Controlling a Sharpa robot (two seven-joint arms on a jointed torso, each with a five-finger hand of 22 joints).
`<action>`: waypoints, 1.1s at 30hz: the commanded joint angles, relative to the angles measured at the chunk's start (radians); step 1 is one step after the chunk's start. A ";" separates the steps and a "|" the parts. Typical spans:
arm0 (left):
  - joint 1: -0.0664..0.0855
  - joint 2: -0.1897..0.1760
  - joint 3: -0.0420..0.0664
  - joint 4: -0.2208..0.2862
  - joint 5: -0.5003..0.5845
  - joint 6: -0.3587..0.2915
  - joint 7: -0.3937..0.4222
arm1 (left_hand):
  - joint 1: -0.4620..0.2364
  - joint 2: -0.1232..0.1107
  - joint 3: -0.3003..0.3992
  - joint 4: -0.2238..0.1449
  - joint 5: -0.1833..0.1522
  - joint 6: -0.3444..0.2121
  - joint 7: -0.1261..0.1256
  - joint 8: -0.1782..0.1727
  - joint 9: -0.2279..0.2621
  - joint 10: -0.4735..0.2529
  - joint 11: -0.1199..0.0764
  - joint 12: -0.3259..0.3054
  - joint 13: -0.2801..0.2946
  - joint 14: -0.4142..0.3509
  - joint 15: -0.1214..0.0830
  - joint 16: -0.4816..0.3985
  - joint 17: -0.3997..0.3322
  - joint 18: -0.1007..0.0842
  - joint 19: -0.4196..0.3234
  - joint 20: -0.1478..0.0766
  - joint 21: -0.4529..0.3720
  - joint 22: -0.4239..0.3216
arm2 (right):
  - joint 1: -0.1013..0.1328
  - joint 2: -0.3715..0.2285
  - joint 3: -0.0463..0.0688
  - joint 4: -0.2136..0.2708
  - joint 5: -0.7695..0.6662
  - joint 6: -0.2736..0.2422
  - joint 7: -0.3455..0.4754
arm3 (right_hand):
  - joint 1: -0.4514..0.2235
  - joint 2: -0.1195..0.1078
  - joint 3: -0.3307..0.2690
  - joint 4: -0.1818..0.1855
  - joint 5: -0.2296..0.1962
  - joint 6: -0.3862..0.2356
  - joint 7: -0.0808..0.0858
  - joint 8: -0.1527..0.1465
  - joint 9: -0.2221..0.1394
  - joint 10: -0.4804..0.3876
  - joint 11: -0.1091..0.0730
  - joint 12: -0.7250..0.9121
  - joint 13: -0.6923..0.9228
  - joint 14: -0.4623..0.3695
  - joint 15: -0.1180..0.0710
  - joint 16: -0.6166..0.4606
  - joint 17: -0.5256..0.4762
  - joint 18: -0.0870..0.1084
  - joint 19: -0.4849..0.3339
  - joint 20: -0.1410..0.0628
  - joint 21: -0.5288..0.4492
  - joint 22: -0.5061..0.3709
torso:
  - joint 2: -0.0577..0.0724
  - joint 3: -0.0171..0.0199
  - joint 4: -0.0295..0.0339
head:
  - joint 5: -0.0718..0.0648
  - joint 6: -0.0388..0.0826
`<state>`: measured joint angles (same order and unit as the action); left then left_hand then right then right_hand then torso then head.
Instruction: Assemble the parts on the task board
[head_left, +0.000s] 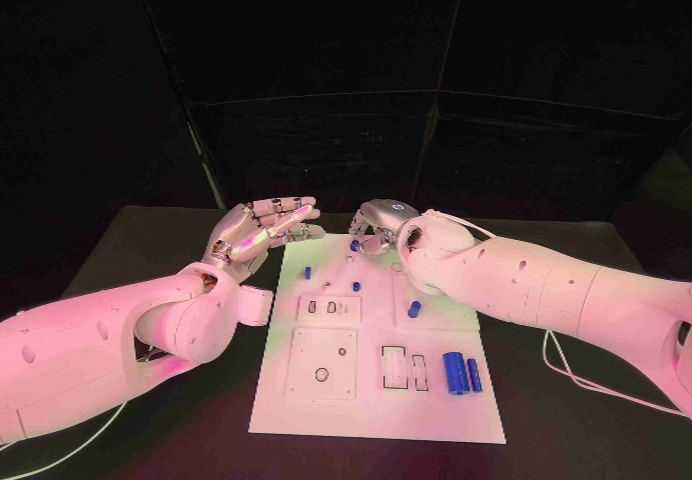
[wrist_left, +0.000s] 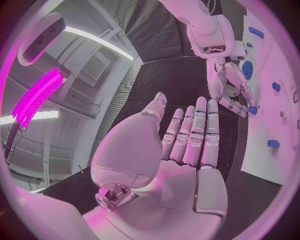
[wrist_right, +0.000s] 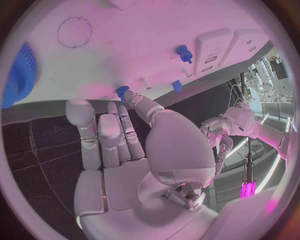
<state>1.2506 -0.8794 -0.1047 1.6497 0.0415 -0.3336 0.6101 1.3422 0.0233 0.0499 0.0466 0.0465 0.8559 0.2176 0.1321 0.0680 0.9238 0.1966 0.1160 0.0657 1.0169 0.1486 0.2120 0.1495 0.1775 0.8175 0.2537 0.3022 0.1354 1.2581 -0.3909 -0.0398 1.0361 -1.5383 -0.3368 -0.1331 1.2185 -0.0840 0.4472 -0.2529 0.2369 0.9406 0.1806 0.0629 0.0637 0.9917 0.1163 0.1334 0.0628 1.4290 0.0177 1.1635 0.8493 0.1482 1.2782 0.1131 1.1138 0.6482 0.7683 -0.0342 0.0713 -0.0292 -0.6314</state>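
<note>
- Black table (head_left: 144, 235): I see it carrying the whole workspace, with the task board laid lengthwise at its middle.
- Task board (head_left: 378, 410): a white plate running from the near edge up to where my two hands meet. On its left half I read two raised rectangular blocks, a large one (head_left: 323, 366) nearer me and a small one (head_left: 329, 308) beyond it; slots (head_left: 394, 367) are cut beside the large block.
- Right arm (head_left: 577, 290): it reaches in across the board's right side.
- Left arm (head_left: 101, 350): it lies along the board's left edge, off the plate.
- Left hand (head_left: 260, 232): released, holding nothing; the fingers are straight and together with the palm turned up, beside the board's far left corner. The left wrist view (wrist_left: 187, 150) confirms the flat, empty palm.
- Right hand (head_left: 384, 222): over the board's far edge, fingers bent downward. In the right wrist view (wrist_right: 134, 135) one fingertip touches a small toothed blue part (wrist_right: 121, 91) at that edge; I cannot tell whether the part is grasped or merely touched.
- Blue cylinder (head_left: 453, 373): the largest loose part, lying near the board's right edge, with a thinner blue rod (head_left: 473, 375) just beside it.
- Blue peg (head_left: 414, 309): lying mid-board, close under the right arm.
- Small blue pegs (head_left: 307, 272) and (head_left: 356, 286): standing toward the far end of the board.
</note>
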 joint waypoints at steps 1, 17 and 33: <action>0.002 -0.001 0.000 0.001 -0.009 0.014 0.003 | 0.004 0.008 -0.001 -0.006 0.000 0.001 0.041 -0.005 -0.001 -0.001 0.008 -0.005 -0.001 -0.001 0.004 -0.005 -0.001 0.002 0.002 0.007 -0.005 -0.001 | 0.004 -0.013 0.000 0.014 0.010 -0.048 0.023 | 0.005 -0.010 -0.018 0.005 0.004 -0.019 -0.004 0.000 0.002 -0.029 -0.001 0.000 0.002 -0.005 -0.002 -0.024 -0.030 0.014 -0.016 0.000 -0.033 -0.048 | -0.001 0.0000 -0.0003 | -0.001 -0.001; 0.002 -0.017 0.000 -0.002 -0.009 0.016 0.000 | 0.005 0.010 -0.001 -0.008 0.000 0.001 0.042 -0.007 -0.002 -0.003 0.009 -0.008 -0.001 -0.002 0.005 -0.007 -0.001 0.002 0.001 0.007 -0.006 -0.002 | 0.005 -0.242 0.001 0.228 0.230 -0.200 0.057 | 0.014 0.003 -0.079 0.055 0.036 0.023 -0.001 0.023 0.010 0.100 -0.018 0.133 0.024 0.037 -0.014 0.012 0.038 -0.002 0.048 -0.010 -0.004 0.027 | -0.012 0.0053 -0.0192 | -0.001 0.008; 0.000 -0.003 -0.002 -0.021 -0.008 0.025 -0.005 | 0.005 0.010 -0.002 -0.008 0.000 0.000 0.042 -0.008 -0.002 -0.004 0.009 -0.009 -0.001 -0.003 0.005 -0.009 -0.001 0.002 0.000 0.008 -0.007 -0.003 | 0.018 -0.327 0.003 0.219 0.378 0.008 -0.046 | -0.001 -0.016 -0.361 0.208 0.007 -0.088 -0.019 0.034 0.006 0.337 -0.054 1.061 0.970 0.100 -0.036 0.298 0.476 -0.057 0.153 -0.035 0.221 0.390 | -0.015 0.0106 -0.0372 | -0.010 0.014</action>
<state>1.2505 -0.8829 -0.1066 1.6300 0.0414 -0.3275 0.6021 1.3464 0.0275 0.0472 0.0439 0.0465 0.8559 0.2176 0.1280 0.0672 0.9201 0.2003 0.1115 0.0657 1.0169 0.1486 0.2082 0.1497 0.1775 0.8175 0.2537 0.3020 0.1338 1.2727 -0.7235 -0.0371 1.2605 -1.1790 -0.4099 -0.1377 1.2047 -0.0989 0.0990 -0.0504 0.2501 0.8618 0.1591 0.0911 0.0710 1.3205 0.0612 1.1640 0.9937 1.4671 -0.0264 1.4528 1.3019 0.1079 1.4301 0.0734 1.3279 1.0273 0.7526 -0.0241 0.0344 -0.0367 -0.6171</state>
